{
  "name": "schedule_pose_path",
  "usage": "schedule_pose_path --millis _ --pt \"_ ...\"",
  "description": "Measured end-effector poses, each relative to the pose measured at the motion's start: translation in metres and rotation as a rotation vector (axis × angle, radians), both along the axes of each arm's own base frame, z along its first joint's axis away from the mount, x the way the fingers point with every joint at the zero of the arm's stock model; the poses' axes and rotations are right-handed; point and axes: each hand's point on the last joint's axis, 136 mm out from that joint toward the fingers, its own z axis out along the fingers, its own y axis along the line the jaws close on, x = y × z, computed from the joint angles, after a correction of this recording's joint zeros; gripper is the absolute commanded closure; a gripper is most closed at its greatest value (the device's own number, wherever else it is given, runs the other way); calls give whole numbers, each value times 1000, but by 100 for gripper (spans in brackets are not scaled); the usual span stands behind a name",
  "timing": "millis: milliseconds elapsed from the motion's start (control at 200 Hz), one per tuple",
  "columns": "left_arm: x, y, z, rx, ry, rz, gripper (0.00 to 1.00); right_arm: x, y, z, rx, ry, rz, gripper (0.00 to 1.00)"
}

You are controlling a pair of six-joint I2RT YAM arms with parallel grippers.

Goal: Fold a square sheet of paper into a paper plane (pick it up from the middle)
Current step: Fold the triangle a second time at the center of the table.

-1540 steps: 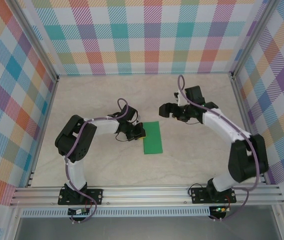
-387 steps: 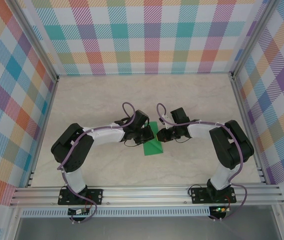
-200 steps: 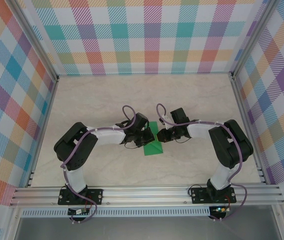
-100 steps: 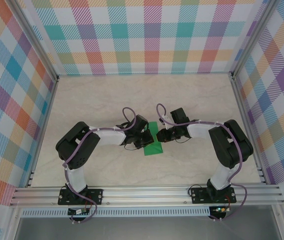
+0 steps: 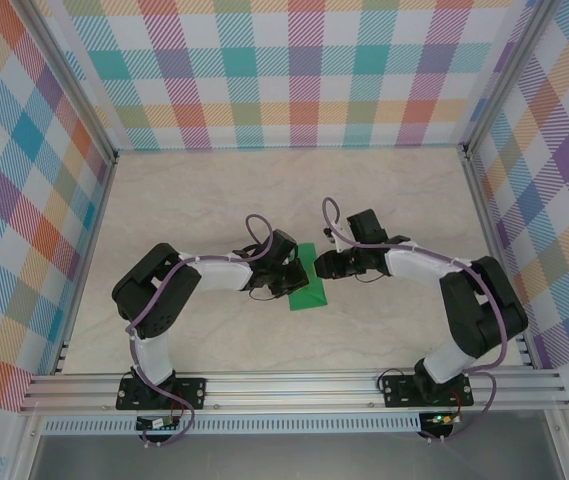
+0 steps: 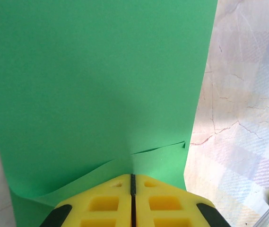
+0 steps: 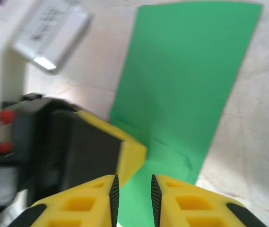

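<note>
green square sheet of paper [image 5: 309, 295] mid-fold: left claw [image 6: 132, 176] pinches its edge, right claw [image 7: 132, 180] slightly spread; you likely crease next.

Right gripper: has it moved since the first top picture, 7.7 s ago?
Yes. The right gripper has come nearer the front rail, down to the green paper at its right edge.

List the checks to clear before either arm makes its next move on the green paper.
1. Left gripper shut over the green paper: ok.
2. Paper actually pinched in it: cannot tell.
3. Right gripper open, green showing through the gap: ok.
4. Paper flat on the table ahead of the left fingers: no, a folded edge lifts there.
5. Clearance between the two grippers, which sit very close: cannot tell.
</note>
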Motion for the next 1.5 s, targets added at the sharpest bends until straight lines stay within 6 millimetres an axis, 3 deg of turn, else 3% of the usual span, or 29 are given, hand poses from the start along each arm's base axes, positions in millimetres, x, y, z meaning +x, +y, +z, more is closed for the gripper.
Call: schedule_pose_path --millis 155,360,530,780,1100,1500 --pt "0 0 0 0 -1 0 92 -25 7 12 99 93 33 83" --pt "0 0 0 0 -2 -2 92 -52 5 -3 92 222 38 84" --pt "0 0 0 0 -3 -2 92 -61 10 -17 72 286 50 84" --pt "0 0 0 1 -3 -4 91 -58 7 -41 1 346 16 84" --pt "0 -2 1 5 -20 -25 88 -52 -1 -53 -67 336 -23 84" --pt "2 -8 6 -24 -48 -48 75 -50 -5 -59 -93 336 -46 84"
